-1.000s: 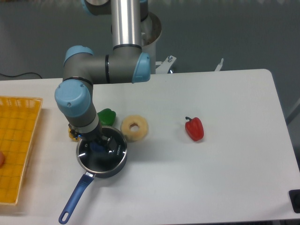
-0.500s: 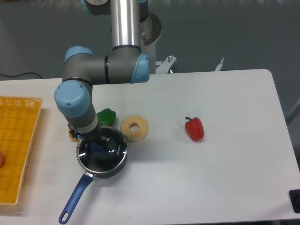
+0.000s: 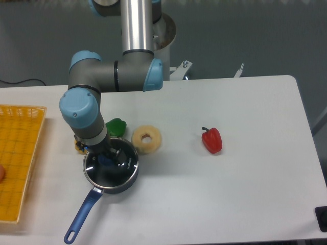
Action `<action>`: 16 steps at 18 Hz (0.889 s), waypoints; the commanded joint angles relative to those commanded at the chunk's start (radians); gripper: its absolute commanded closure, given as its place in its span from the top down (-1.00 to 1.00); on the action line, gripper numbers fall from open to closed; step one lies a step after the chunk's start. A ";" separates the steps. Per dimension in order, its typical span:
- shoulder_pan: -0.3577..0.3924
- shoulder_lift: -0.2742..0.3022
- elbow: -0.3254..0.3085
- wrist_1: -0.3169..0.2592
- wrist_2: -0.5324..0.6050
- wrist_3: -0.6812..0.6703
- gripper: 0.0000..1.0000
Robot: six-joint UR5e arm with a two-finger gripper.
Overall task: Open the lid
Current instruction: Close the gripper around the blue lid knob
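At about eight o'clock on the white tabletop (image 3: 245,168), the round clear glass lid with a thin metal rim and blue centre knob (image 3: 113,172) sat closed on the dark blue long-handled saucepan (image 3: 97,196), with the gripper (image 3: 106,158) down at the knob; the wrist hid its fingers, so I could not tell whether they pinched the knob or stood spread. To do this step well, I judged the grip should centre on the knob, close firmly, and rise straight up so the pan would not drag, keeping away from the green pepper (image 3: 117,126) at twelve o'clock and the pale doughnut-shaped ring (image 3: 146,139) at two o'clock. Against the frames just before, nothing had visibly shifted: arm, lid and pan stayed put.
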 joint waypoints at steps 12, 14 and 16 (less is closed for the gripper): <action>0.000 -0.002 0.000 -0.003 0.000 -0.003 0.59; 0.000 0.000 0.000 -0.003 0.000 -0.005 0.57; 0.000 0.003 0.003 -0.003 0.000 -0.005 0.47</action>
